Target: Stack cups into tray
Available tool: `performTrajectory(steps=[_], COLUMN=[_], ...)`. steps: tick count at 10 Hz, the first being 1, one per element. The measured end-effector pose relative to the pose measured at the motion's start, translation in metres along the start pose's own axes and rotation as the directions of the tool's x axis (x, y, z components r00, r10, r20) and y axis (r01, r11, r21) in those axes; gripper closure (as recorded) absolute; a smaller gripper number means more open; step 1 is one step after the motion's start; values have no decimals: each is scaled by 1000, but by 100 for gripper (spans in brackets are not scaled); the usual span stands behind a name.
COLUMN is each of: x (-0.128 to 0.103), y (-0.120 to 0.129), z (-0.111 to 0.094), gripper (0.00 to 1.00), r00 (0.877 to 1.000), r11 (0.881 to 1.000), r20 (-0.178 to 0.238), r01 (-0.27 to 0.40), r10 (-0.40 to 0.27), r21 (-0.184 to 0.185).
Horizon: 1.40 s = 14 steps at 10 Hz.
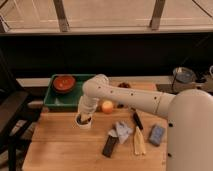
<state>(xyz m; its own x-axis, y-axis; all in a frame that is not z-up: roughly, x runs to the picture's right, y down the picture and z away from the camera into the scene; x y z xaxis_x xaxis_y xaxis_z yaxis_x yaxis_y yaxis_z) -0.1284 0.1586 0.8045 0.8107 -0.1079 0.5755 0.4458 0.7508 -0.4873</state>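
A small white cup (83,122) with a dark inside stands on the wooden table just in front of the green tray (56,99). My gripper (84,118) reaches down into or right over the cup, and hides most of its opening. The white arm (125,98) stretches from the right across the table to it. The tray sits at the back left and holds a wide red-brown bowl (63,83) in its far corner.
A small orange-yellow ball (107,106) lies right of the cup. Loose items lie at centre right: a dark flat object (110,145), a grey-blue crumpled piece (122,130), a yellow strip (139,141), a blue sponge (156,134). A metal pot (183,76) stands back right.
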Motion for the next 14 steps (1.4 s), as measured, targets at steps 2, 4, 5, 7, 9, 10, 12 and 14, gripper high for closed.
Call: performTrajectory(steps=[2, 4, 5, 7, 9, 10, 12, 14], x=[-4, -12, -19, -39, -57, -69, -89, -94], y=[2, 3, 2, -2, -11, -20, -45, -77], z=[-3, -12, -21, -51, -93, -116, -151, -170], gripper=[96, 100, 100, 100, 100, 100, 100, 100], r00=[1000, 1000, 1000, 998, 995, 992, 981, 973], r11=[1000, 1000, 999, 997, 994, 991, 980, 968], r20=[10, 11, 8, -16, -56, -82, -123, -131], r01=[4, 18, 27, 55, 84, 107, 165, 209], r10=[-4, -18, -27, -54, -80, -100, -152, -191], r21=[7, 22, 31, 51, 74, 86, 107, 140])
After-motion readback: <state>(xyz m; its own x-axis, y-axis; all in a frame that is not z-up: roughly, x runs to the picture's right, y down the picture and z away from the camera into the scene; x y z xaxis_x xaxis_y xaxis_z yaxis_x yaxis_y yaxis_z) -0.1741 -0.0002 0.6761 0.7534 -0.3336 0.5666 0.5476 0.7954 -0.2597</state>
